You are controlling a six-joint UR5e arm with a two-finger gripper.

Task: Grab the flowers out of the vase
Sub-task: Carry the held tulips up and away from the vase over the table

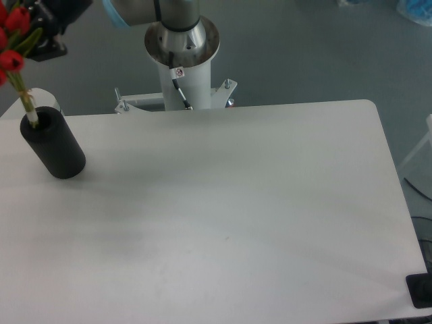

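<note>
White table (236,202), black vase (54,144) far left, red flowers (13,40) cropped by frame edge, pincer (50,20) half hidden, grip unclear

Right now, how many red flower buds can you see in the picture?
5 in view, all at the top left edge above the vase: two fuller red buds, one above the other, and three cut off by the frame edge. More of the flowers may lie outside the frame.
</note>
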